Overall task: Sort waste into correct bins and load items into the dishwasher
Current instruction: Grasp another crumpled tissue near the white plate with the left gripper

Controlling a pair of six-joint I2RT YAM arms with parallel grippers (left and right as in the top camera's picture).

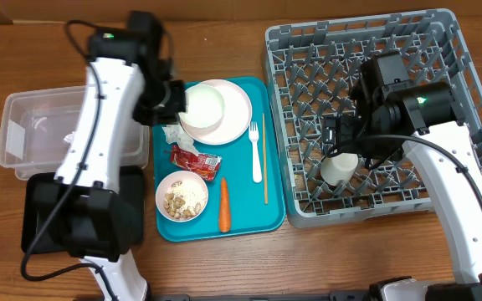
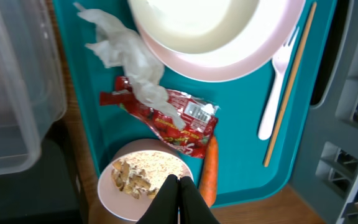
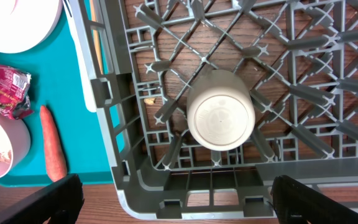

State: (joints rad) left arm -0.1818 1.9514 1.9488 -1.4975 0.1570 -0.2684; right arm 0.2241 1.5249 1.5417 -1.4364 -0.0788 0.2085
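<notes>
My left gripper (image 2: 179, 182) is shut with nothing in it, hanging over the tray with the bowl of beige crumbs (image 2: 143, 174). Also on the teal tray lie a red wrapper (image 2: 179, 119), a crumpled napkin (image 2: 126, 53), a carrot (image 2: 209, 168), a white fork (image 2: 277, 81), a wooden stick (image 2: 291, 81) and a bowl on a plate (image 2: 216, 31). In the overhead view that gripper (image 1: 172, 99) is beside the plate (image 1: 237, 113). My right gripper (image 3: 179, 205) stands open above a white cup (image 3: 220, 118) that sits upside down in the grey rack (image 3: 123, 124); its jaws are well apart from the cup.
The clear tub (image 1: 32, 125) stands at the far left, and the black tray (image 1: 36, 209) in front of it is partly hidden by my left arm. The teal tray (image 1: 241, 213) sits between the arms, touching the rack (image 1: 279, 50) on its right.
</notes>
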